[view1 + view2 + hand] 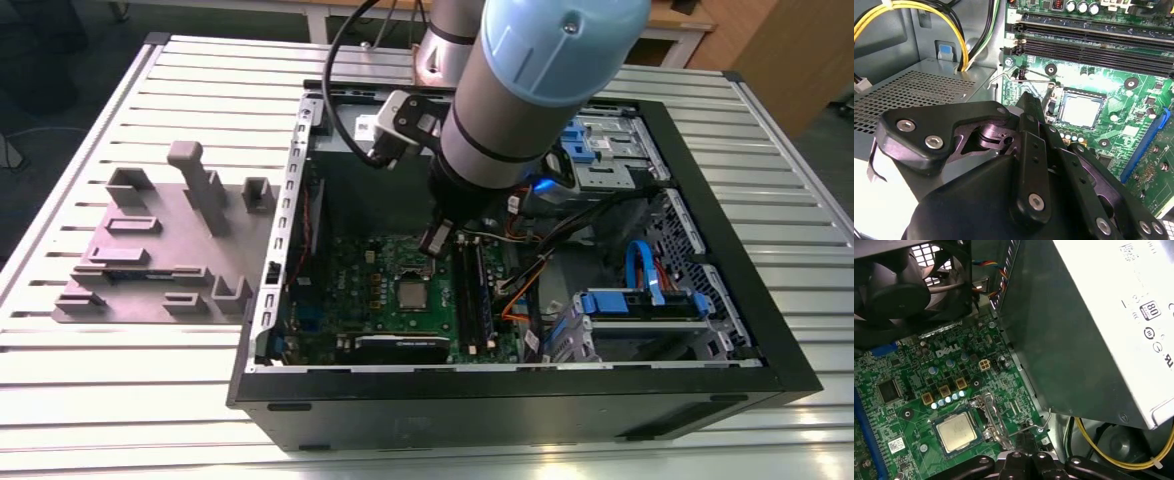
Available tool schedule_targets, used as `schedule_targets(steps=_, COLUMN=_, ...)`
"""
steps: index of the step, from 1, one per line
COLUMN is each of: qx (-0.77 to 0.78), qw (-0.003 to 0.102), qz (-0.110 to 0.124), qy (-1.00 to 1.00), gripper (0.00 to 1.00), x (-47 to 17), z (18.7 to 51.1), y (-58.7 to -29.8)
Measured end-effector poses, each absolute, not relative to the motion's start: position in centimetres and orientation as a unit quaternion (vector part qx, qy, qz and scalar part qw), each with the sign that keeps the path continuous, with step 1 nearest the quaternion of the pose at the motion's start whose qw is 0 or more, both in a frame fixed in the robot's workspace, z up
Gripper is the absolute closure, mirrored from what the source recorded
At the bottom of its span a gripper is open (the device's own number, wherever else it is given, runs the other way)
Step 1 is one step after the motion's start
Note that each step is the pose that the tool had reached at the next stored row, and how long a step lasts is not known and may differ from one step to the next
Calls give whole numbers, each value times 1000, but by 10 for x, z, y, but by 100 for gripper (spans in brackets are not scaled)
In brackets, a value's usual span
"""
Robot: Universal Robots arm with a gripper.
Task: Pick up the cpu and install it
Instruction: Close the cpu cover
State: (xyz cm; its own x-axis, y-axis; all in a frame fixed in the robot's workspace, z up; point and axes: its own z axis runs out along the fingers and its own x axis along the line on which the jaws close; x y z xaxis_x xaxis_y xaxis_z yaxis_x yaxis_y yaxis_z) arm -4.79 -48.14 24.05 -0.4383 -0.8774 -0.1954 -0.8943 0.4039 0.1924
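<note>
Cpu (956, 434) lay flat in the socket of the green motherboard (909, 385), inside the open computer case (534, 420) on the worktop (134, 400). The end effector (1028, 102) hovered just beside the socket, near its metal frame (990, 412), jaws drawn together and gripping nothing.

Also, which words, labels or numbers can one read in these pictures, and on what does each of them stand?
motherboard: white silkscreen lettering, a maker's mark; not quoted here.
power supply label: round certification marks and fine print, mostly too blurred to read.
white sticker on the board: too small to read.
cpu: lid print too faint to read.
</note>
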Motion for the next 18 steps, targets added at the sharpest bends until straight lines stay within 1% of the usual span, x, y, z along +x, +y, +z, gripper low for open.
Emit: schedule_targets(steps=18, qx=-529, qw=31, qz=134, qy=837, gripper=90, x=-48, z=240, y=-486)
